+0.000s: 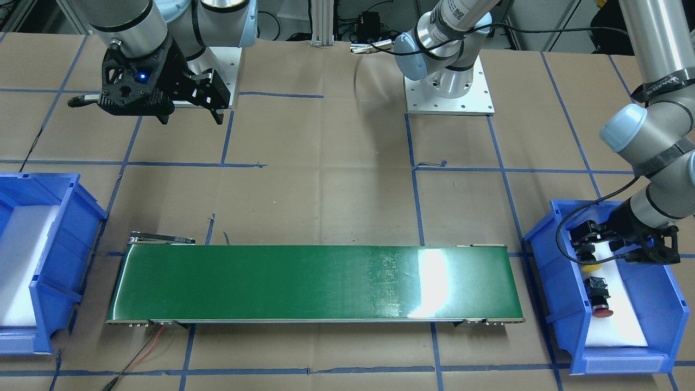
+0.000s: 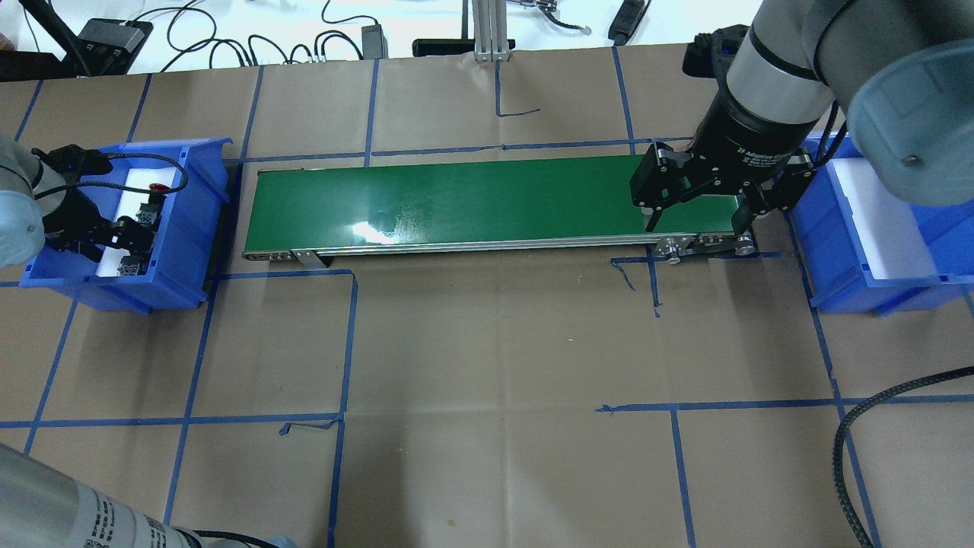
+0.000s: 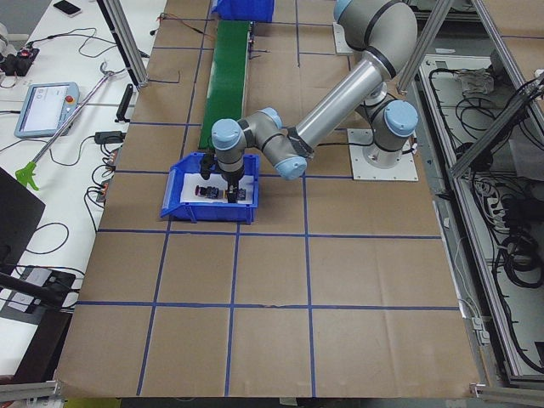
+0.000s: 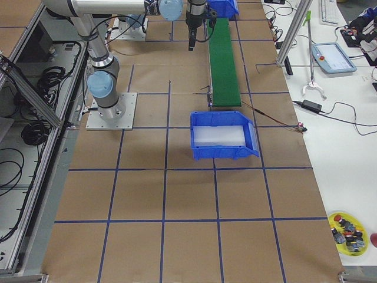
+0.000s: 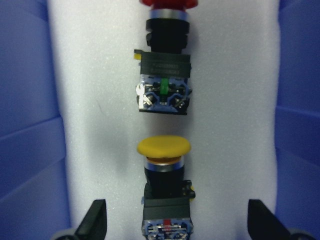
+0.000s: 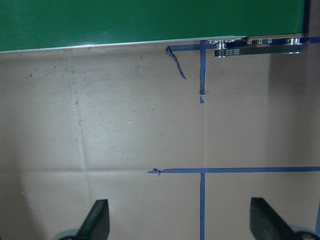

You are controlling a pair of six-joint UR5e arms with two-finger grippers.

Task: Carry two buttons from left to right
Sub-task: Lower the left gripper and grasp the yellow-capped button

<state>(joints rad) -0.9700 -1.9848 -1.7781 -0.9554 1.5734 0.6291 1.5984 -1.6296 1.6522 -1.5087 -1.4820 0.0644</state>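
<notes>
In the lower centre of the left wrist view, between the wide-open fingers of the left gripper [image 5: 177,222]: the yellow button [image 5: 164,185], lying on white foam [image 5: 95,125] in the left bin [image 5: 30,125], cap toward the top of the frame. Just above it, parted by a thin strip of foam, the red button [image 5: 164,75], lined up the same way. No grip on either yet. For a good pick: lower straight down, set the fingers against the black collar or block body rather than the rounded cap, and close across the width so as not to nudge the red one. Probably worth shifting a touch toward the frame's left first, the button sitting slightly off-centre, though hard to judge height from here. Then lift clear of the bin wall before heading for the belt [image 1: 315,282]. At the upper right of the overhead view, the right gripper [image 2: 696,227], open and empty, above the tabletop [image 6: 125,125] near the belt's end and the right bin [image 2: 837,259].
</notes>
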